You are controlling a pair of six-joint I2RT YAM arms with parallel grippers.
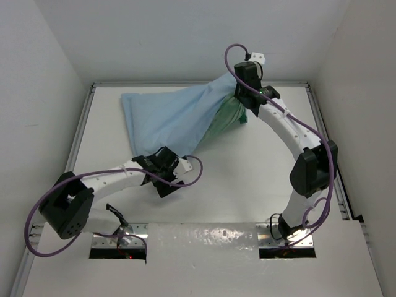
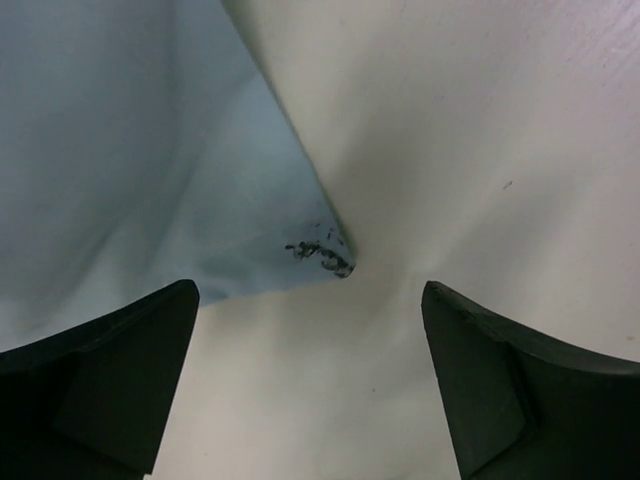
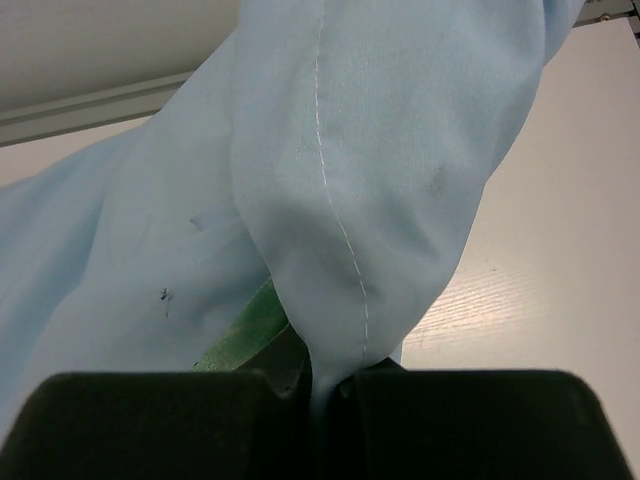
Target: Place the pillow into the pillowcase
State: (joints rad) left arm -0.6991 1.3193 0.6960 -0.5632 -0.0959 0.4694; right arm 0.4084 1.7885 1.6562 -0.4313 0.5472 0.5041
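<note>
1. Fabric is the whole matter: the pillowcase (image 1: 164, 117) lies across the far half of the worktop (image 1: 247, 185), light blue face up, with its right end raised in a gathered bunch.
2. The right end effector (image 3: 325, 385) is pressed together on that bunch. The wrist view shows blue cloth pinched between the fingers, a stitched seam (image 3: 345, 250) running down into the pinch, and a sliver of the green face (image 3: 240, 335) beside it.
3. The left end effector (image 2: 310, 300) is spread and holds nothing. It hovers over the near corner (image 2: 335, 255) of the case, which carries a small dark smudge and lies flat on the worktop.
4. The pillow shows in none of the views, so I cannot say where it is.
5. Handling, as a judgement: the case looks thin, light and limp — it drapes and folds under its own weight, so its mouth will not stand open unless two points are held apart.
6. The shiny green face is probably slippery. A pinch on a hem or seam, where the cloth is doubled, should hold better than one on a single layer.
7. Whether the right pinch traps one layer or both cannot be told; trapping both would close the opening.
8. For the left side, the near corner seems the sensible hold — taken low against the worktop.
</note>
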